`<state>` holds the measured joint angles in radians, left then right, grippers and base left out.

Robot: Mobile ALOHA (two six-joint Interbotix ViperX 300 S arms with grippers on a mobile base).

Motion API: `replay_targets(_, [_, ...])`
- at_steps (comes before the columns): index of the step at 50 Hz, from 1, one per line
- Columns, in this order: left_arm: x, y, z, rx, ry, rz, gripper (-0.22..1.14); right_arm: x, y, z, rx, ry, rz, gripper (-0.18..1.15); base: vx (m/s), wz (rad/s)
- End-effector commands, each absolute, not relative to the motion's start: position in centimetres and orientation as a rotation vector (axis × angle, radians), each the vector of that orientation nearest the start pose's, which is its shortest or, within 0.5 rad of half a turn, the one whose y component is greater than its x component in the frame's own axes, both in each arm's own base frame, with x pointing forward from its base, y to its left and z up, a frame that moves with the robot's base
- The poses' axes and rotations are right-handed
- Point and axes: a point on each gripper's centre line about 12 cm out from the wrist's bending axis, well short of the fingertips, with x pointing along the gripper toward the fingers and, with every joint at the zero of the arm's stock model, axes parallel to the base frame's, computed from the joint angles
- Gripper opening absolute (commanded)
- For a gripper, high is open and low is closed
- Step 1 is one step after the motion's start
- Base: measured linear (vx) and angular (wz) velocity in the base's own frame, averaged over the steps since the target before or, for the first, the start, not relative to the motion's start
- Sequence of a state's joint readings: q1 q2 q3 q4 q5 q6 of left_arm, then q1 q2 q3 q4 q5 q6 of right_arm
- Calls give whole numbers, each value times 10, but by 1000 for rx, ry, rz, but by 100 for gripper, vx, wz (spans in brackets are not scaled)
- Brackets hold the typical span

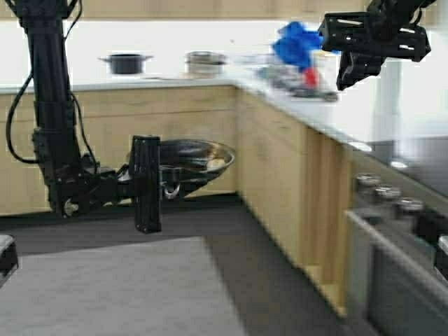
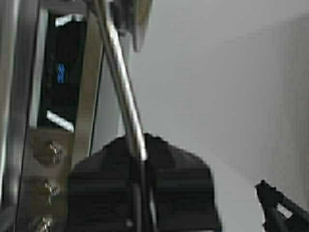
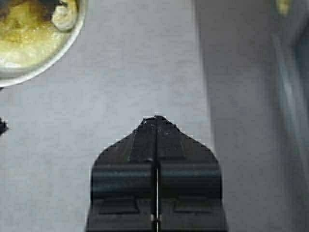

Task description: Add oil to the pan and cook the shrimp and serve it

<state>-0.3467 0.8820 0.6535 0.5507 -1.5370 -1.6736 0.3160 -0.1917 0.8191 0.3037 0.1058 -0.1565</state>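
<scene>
My left gripper (image 1: 150, 183) is shut on the short metal handle (image 2: 120, 87) of the pan (image 1: 190, 162) and holds it level in the air above the floor. In the left wrist view the left gripper (image 2: 144, 145) clamps the shiny handle rod. The shrimp (image 1: 217, 164) lies pale and curled near the pan's right rim. From above, the right wrist view shows the pan (image 3: 29, 43) with its oily brown inside and the shrimp (image 3: 65, 14). My right gripper (image 1: 353, 70) hangs high over the grey rug, and the right gripper (image 3: 156, 119) is shut and empty. The oil is in the pan.
Wooden cabinets carry an L-shaped white counter (image 1: 364, 122) with a black pot (image 1: 126, 63), a steel pot (image 1: 205, 63) and a blue object (image 1: 297, 42). A stove with knobs (image 1: 392, 196) stands at the right. A grey rug (image 1: 105, 287) covers the floor.
</scene>
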Motion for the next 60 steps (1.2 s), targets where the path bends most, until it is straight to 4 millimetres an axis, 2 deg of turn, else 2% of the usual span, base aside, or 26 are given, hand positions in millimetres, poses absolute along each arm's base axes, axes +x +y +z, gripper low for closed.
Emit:
replay_targets(1, [357, -179, 1, -1500, 608, -743, 3, 318, 109, 187, 36, 713, 283, 6, 0, 57])
replay_targets(9, [361, -172, 9, -1495, 591, -752, 3, 319, 109, 186, 35, 722, 284, 6, 0, 60])
replay_targets(19, [360, -173, 18, -1480, 586, -778, 3, 319, 109, 185, 38, 727, 283, 6, 3, 56])
replay_targets(44, [358, -173, 18, -1478, 591, -781, 3, 326, 112, 183, 37, 727, 281, 6, 2, 43])
replay_targets(60, [358, -172, 21, -1477, 584, -780, 3, 322, 111, 181, 37, 744, 283, 6, 9, 39])
